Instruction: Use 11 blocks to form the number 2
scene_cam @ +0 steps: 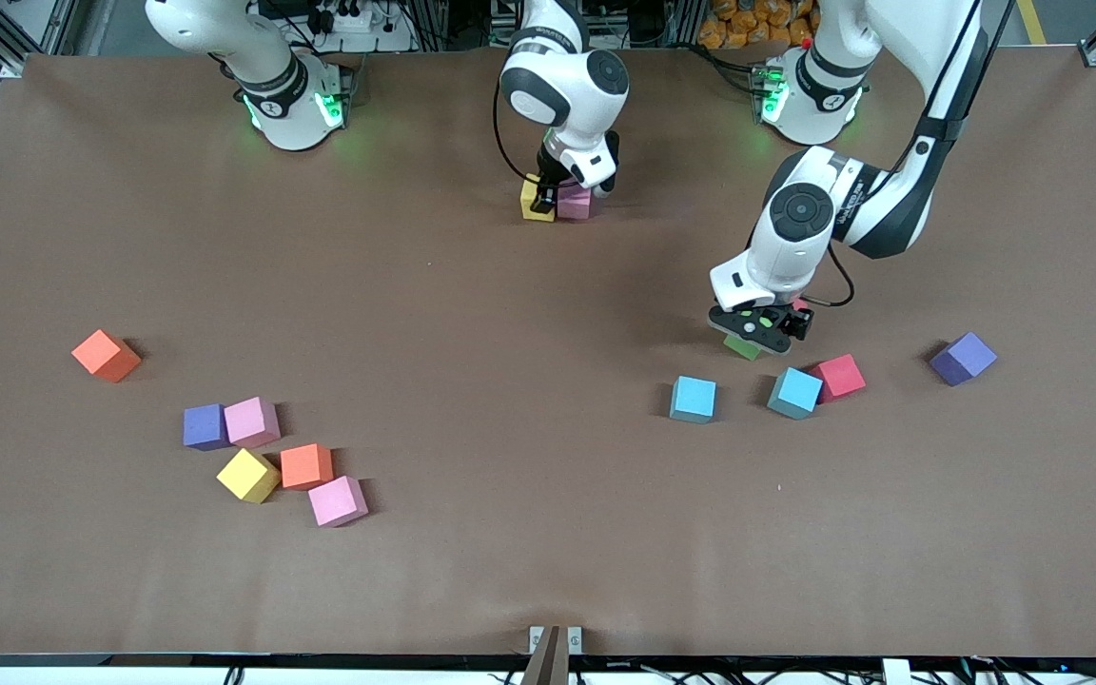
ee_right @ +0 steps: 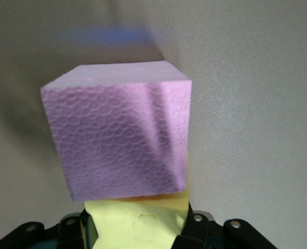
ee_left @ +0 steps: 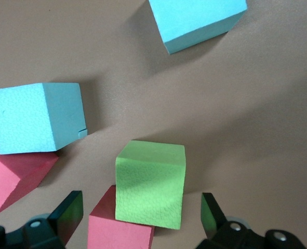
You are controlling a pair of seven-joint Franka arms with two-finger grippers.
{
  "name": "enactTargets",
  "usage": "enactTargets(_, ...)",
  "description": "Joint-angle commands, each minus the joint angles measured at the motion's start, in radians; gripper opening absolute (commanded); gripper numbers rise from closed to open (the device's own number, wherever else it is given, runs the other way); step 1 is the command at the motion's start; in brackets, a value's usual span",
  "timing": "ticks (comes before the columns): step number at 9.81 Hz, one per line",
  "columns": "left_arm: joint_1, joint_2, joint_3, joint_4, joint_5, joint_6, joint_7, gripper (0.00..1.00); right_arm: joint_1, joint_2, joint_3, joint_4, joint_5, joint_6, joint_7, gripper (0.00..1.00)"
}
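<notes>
A brown tabletop (scene_cam: pixel 510 314) carries two purple cubes. One purple cube (scene_cam: pixel 963 359) sits alone toward the left arm's end. The other purple cube (scene_cam: pixel 205 426) lies toward the right arm's end, nearer the front camera.

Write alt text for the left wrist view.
The open left gripper hangs over a green block, a finger on each side of it. A red block shows partly under the green one; two light blue blocks and another red block lie around.
</notes>
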Motion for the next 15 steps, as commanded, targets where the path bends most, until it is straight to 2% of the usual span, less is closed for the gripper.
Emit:
enactTargets(1, -0.005, 0.014, 0.008, -0.007, 0.024, 0.041, 0.012, 1.00, 0.028, 0.043, -0.003, 0.028, -0.012, 0.009, 0.054, 0.00)
enactTargets(5, -0.005, 0.025, 0.008, -0.009, 0.024, 0.051, 0.012, 1.00, 0.035, 0.053, -0.001, 0.043, -0.013, 0.007, 0.100, 0.02)
enactTargets(6, -0.005, 0.026, 0.008, -0.017, 0.024, 0.057, 0.012, 1.00, 0.035, 0.054, -0.001, 0.045, -0.013, 0.007, 0.107, 0.39)
enactTargets(7, -0.007, 0.028, 0.008, -0.024, 0.024, 0.068, 0.012, 1.00, 0.035, 0.056, -0.001, 0.046, -0.013, 0.007, 0.107, 0.62)
enactTargets(8, -0.007, 0.029, 0.008, -0.032, 0.024, 0.083, 0.012, 1.00, 0.035, 0.056, -0.001, 0.051, -0.016, 0.007, 0.107, 1.00)
enactTargets(15, -0.007, 0.031, 0.011, -0.075, 0.025, 0.122, 0.012, 1.00, 0.030, 0.033, 0.000, 0.054, -0.036, -0.019, 0.096, 1.00)
